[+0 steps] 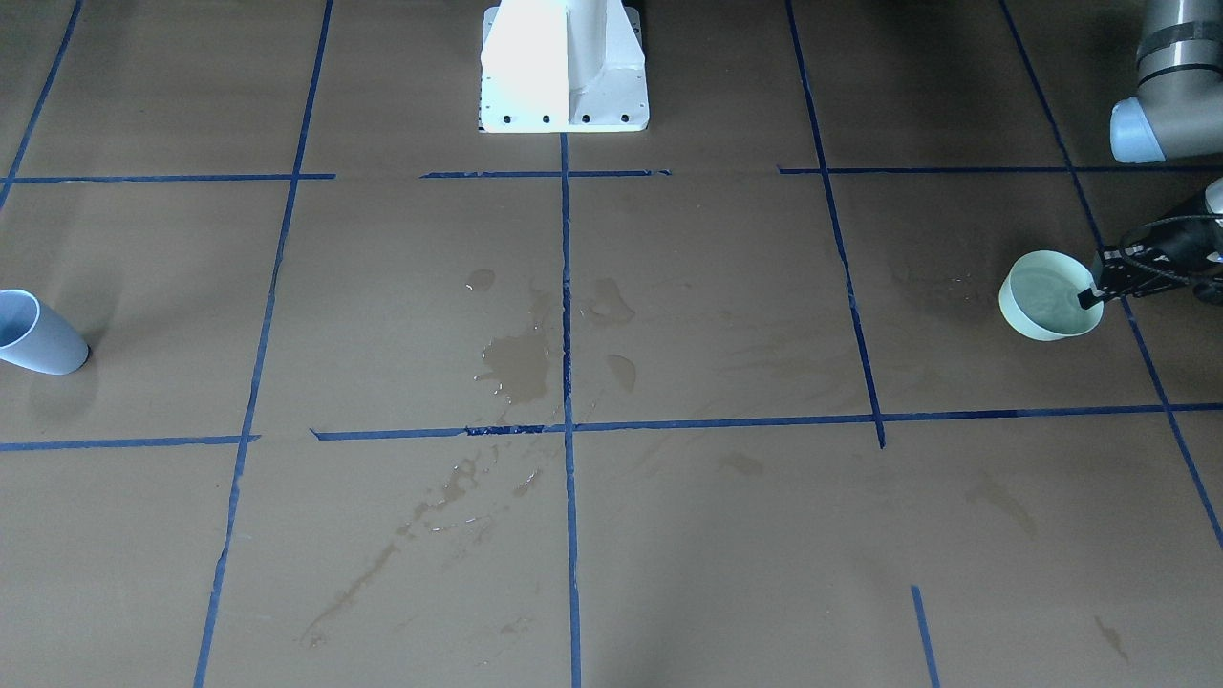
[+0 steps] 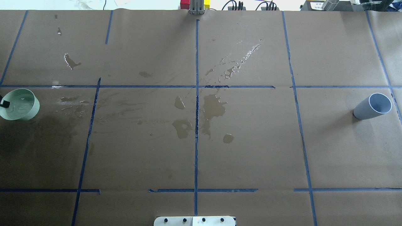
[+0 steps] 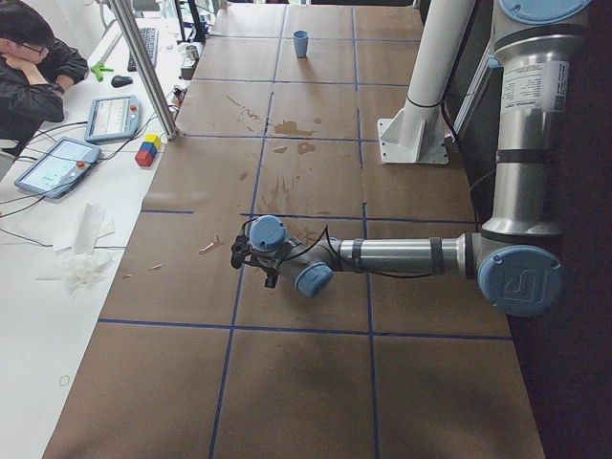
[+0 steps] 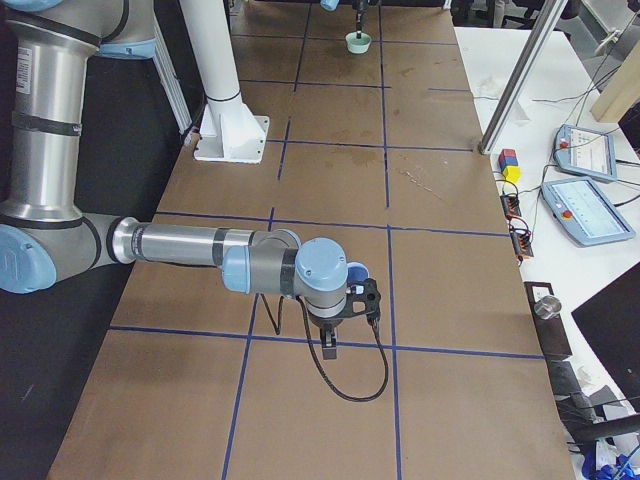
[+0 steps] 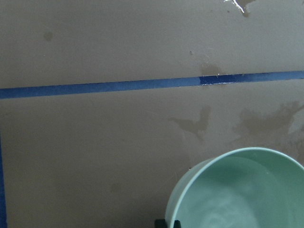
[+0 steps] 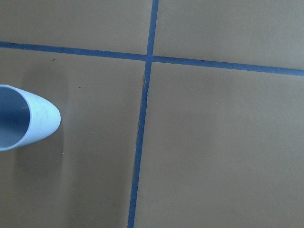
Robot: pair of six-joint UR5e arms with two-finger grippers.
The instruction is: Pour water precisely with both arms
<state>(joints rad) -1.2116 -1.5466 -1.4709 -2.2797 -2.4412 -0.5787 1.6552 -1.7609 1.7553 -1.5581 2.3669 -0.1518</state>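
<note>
Worktop (image 1: 726, 535) carries spills (image 1: 516, 368) midway, the bowl (image 1: 1015, 311) at its left end, the cup (image 2: 372, 106) at its right. The left tool (image 1: 1091, 294) sits at the bowl rim, one finger inside; it is clenched on the rim. The right tool (image 4: 330, 340) hangs near the cup, grip unreadable. A weak rim hold could slop the bowl's water (image 1: 1051, 287) out.

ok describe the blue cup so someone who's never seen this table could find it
Start at the white pedestal base and go along the table to its end on the robot's right. The blue-grey cup stands alone inside a taped square. Unlike the pale green bowl at the opposite end, it is tall and narrow, not wide and shallow.
</note>
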